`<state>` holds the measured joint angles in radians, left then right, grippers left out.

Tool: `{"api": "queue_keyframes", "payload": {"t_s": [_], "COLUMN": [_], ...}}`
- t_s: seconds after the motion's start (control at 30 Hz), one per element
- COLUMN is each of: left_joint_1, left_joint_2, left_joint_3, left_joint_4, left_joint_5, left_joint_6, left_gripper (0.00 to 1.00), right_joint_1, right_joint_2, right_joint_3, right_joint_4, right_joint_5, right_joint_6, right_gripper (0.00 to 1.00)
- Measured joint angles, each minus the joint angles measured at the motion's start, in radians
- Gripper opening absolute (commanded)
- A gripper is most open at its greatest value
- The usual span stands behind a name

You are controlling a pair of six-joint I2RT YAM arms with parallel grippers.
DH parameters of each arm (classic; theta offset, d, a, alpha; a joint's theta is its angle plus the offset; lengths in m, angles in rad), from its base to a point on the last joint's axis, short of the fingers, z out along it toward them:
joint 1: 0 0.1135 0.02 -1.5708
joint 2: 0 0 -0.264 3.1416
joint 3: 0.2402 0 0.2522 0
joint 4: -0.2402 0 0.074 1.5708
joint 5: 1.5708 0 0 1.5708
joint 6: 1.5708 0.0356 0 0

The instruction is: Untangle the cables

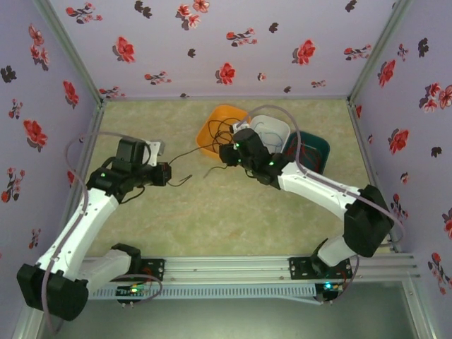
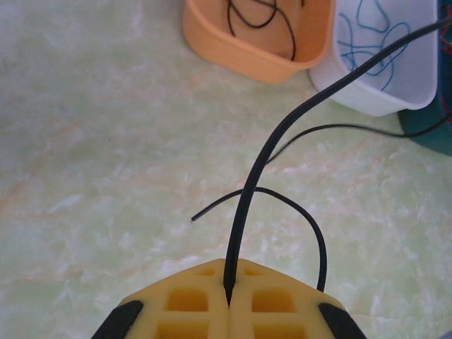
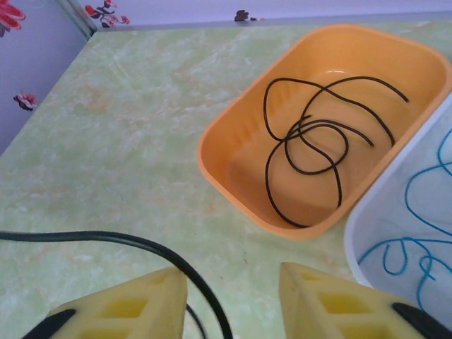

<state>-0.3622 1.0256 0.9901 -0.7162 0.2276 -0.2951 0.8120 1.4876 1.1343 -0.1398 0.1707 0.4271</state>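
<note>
My left gripper [image 1: 167,174] [image 2: 229,293] is shut on a black cable [image 2: 272,141] high above the table. The strand rises from the pinched jaws toward the upper right. A short free end [image 2: 212,210] curls out to the left. My right gripper [image 1: 224,155] [image 3: 233,282] is open beside the orange tray [image 3: 233,187], and that black strand [image 3: 127,240] runs past its left finger [image 3: 152,296], ungripped. A black cable coil [image 3: 311,141] lies in the orange tray. A blue cable [image 3: 395,241] lies in the white tray [image 3: 357,233].
Three trays stand in a row at the back middle: orange [image 1: 212,131], white [image 1: 275,127] and dark green [image 1: 314,150]. Flowered walls close in the table on three sides. Open tabletop [image 1: 233,219] lies in front of both grippers.
</note>
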Motion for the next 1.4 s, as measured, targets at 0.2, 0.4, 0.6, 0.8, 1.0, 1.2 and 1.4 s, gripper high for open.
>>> {"api": "queue_keyframes", "payload": {"t_s": [0.2,0.4,0.6,0.8,1.0,1.2,1.4], "left_joint_1": [-0.018,-0.019,-0.020,-0.021,-0.022,-0.046,-0.079], "left_joint_2": [0.063,0.131,0.212,0.328,0.480,0.627,0.760], "left_joint_3": [0.127,0.238,0.346,0.452,0.572,0.680,0.766], "left_joint_4": [0.024,0.032,0.054,0.098,0.161,0.211,0.246], "left_joint_5": [-0.007,-0.011,-0.011,-0.011,-0.011,-0.010,0.002], "left_joint_6": [0.007,0.011,0.013,-0.014,-0.085,-0.155,-0.221], "left_gripper": [0.00,0.00,0.00,0.00,0.00,0.00,0.00], "right_joint_1": [0.000,0.000,0.000,-0.001,-0.001,-0.007,-0.025], "right_joint_2": [-0.118,-0.213,-0.345,-0.446,-0.502,-0.518,-0.521], "right_joint_3": [0.003,-0.004,-0.060,-0.082,-0.088,-0.088,-0.088], "right_joint_4": [-0.100,-0.193,-0.248,-0.304,-0.349,-0.397,-0.440], "right_joint_5": [0.014,0.067,0.175,0.296,0.379,0.438,0.463], "right_joint_6": [-0.019,-0.030,-0.023,-0.018,0.004,0.030,0.049], "right_gripper": [0.60,0.66,0.99,0.99,0.99,0.99,0.99]}}
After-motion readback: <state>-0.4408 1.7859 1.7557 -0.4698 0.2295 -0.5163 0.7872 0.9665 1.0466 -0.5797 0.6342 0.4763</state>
